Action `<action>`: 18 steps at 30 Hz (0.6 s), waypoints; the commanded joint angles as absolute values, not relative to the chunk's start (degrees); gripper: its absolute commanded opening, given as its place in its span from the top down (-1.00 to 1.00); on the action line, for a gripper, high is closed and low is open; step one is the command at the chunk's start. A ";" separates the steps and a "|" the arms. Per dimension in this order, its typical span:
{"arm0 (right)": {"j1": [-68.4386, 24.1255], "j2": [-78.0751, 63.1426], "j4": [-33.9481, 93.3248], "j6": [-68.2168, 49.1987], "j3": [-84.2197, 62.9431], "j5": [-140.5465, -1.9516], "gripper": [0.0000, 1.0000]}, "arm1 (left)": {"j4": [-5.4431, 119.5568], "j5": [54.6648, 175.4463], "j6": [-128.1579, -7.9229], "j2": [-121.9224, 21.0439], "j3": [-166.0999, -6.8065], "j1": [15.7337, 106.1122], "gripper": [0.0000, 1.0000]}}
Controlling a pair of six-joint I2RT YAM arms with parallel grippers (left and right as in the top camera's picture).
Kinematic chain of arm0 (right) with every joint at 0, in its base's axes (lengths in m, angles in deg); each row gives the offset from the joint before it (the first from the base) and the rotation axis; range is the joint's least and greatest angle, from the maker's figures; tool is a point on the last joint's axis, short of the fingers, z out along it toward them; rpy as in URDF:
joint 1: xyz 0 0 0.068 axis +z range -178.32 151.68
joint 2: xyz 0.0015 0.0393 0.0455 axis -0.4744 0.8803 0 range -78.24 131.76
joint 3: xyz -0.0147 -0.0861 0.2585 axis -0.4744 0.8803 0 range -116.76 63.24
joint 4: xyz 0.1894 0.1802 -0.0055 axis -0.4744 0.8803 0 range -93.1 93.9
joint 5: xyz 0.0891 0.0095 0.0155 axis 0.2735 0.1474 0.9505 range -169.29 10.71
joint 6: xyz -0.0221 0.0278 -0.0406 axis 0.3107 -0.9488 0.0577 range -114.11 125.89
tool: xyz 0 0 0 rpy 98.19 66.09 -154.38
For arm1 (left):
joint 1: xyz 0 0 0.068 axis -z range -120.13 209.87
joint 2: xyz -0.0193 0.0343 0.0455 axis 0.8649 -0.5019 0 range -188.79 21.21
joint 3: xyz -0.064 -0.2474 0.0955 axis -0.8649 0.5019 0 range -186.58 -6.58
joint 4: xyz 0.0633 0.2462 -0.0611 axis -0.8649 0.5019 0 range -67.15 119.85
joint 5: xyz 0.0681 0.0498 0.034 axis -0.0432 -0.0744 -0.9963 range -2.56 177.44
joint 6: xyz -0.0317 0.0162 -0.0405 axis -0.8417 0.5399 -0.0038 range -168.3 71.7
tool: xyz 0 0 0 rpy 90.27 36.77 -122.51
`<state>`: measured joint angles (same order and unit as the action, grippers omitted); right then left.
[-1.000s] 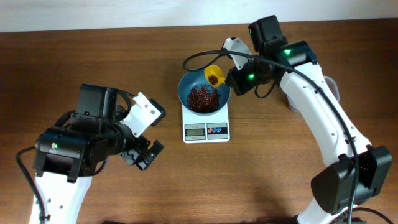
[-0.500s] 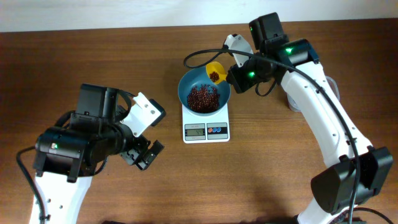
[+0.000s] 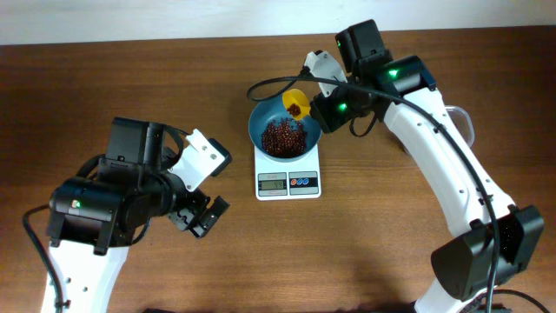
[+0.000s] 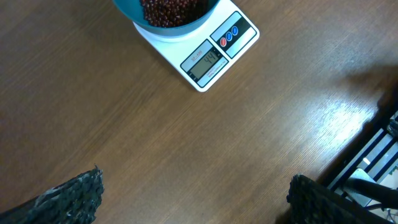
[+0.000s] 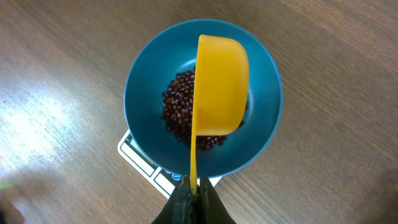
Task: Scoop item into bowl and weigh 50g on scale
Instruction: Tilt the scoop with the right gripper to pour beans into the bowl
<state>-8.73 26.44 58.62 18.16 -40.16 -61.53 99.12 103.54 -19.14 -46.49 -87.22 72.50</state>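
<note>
The teal-blue bowl (image 3: 265, 121) stands on the white scale (image 3: 288, 183) and holds reddish-brown beans (image 3: 282, 137). My right gripper (image 3: 320, 103) is shut on the handle of a yellow scoop (image 3: 297, 104), held tilted over the bowl's far right rim with a few beans in it. In the right wrist view the scoop (image 5: 219, 87) is turned on its side above the bowl (image 5: 142, 99) and beans (image 5: 177, 112). My left gripper (image 3: 207, 217) is open and empty, left of the scale. The left wrist view shows the scale (image 4: 208, 59) with its display reading about 44.
A clear plastic tub (image 3: 459, 122) is partly hidden behind my right arm at the right. A black cable (image 3: 269, 83) loops above the bowl. The table's far edge meets a white wall at the top.
My right gripper has shifted slightly left and up with the scoop, tilting it further over the bowl. The left arm has not moved.
</note>
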 commanded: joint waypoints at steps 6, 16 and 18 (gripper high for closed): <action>-8.09 27.19 58.51 17.40 -40.44 -63.46 0.92 | 99.03 104.21 -18.24 -46.17 -88.05 72.23 -0.98; -7.37 26.12 59.29 17.38 -42.17 -63.54 0.92 | 99.01 104.21 -18.24 -46.17 -88.05 72.23 -0.98; -7.39 27.03 59.05 17.40 -41.16 -64.66 0.92 | 99.03 104.21 -18.24 -46.17 -88.05 72.23 -0.98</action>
<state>-8.05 26.73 59.29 17.90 -40.40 -62.95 99.12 103.54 -19.14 -46.49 -87.22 72.50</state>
